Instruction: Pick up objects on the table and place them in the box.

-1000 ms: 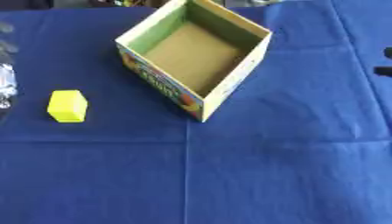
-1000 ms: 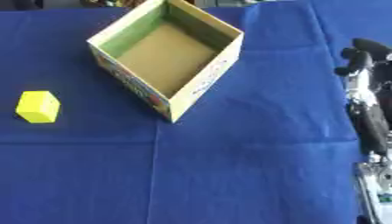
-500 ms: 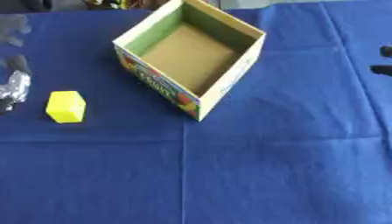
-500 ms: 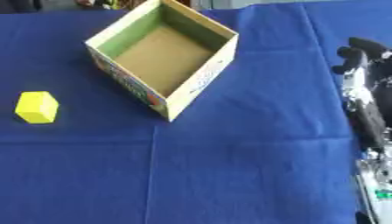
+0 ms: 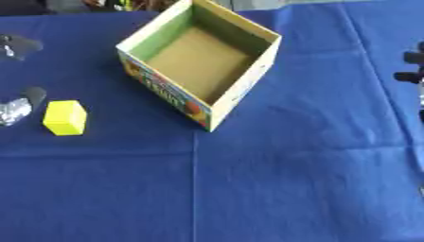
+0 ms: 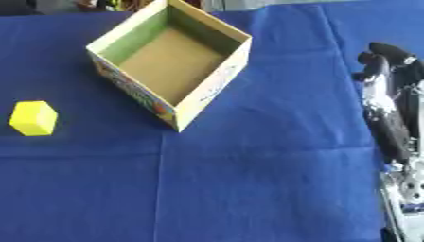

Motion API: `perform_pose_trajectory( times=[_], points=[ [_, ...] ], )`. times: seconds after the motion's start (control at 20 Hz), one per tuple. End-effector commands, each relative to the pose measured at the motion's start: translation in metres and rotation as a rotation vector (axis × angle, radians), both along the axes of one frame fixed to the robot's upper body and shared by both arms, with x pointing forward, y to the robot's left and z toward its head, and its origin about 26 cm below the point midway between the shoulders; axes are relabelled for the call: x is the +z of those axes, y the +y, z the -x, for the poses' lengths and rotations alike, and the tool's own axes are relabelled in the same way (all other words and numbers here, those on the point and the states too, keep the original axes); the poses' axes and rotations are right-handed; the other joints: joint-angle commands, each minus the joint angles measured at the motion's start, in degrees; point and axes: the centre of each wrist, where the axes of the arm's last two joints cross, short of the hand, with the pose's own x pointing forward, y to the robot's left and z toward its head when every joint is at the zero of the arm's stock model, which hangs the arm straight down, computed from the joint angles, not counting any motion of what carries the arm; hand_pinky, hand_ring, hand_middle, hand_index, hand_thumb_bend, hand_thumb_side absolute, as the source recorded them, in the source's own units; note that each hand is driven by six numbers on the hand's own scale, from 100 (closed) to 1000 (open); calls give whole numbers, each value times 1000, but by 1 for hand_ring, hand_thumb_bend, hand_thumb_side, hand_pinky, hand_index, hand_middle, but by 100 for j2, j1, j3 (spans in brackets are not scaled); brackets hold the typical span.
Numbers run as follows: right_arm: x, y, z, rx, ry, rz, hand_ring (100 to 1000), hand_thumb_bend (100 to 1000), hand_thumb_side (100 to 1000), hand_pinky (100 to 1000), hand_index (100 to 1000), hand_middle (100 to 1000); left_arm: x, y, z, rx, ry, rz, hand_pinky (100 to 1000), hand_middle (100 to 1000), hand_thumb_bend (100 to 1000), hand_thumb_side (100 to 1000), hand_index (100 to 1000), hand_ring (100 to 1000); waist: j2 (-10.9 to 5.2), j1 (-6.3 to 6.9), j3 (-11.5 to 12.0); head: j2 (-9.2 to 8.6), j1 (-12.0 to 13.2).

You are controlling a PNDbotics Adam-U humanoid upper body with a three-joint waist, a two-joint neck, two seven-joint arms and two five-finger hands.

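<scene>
The left hand (image 5: 15,111) has edged closer to the block (image 5: 65,117), grip unclear; right hand (image 6: 389,101) idles released; box (image 5: 203,61) empty.

Table (image 5: 273,189) w/ blue cloth, faint fold creases across it, even light, dark blurred clutter (image 5: 124,4) past far edge

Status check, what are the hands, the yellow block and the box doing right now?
Left hand at left edge beside yellow block, holding nothing. Right hand at right edge, fingers partly curled. Block on blue cloth, left of empty cardboard box. Nothing between them.
</scene>
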Motion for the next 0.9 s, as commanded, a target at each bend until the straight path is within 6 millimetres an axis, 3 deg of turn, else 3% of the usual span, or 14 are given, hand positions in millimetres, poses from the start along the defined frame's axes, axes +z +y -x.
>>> perform_pose_trajectory(
  times=[0.05, 0.2, 0.3, 0.9],
  points=[
    [7, -2, 1, 7, -16, 35, 789, 100, 594, 661, 768, 619, 8, 7, -2, 42, 41, -93, 688, 936, 780, 1000, 1000, 879, -104, 48, -27, -96, 2],
    [6, -1, 2, 11, -11, 37, 789, 100, 594, 661, 767, 618, 9, 13, -10, 91, 101, -196, 695, 953, 949, 1000, 1000, 885, -98, 48, -53, -108, 26],
    [5, -1, 2, 13, -8, 37, 789, 100, 594, 661, 767, 618, 10, 18, -16, 130, 132, -246, 700, 952, 1000, 1000, 1000, 886, -95, 47, -56, -115, 28],
    [3, 1, 2, 16, 11, 42, 789, 100, 590, 660, 760, 612, 9, 28, -44, 169, 293, -417, 685, 935, 1000, 929, 1000, 858, -80, 63, -90, -113, 154]
  ],
)
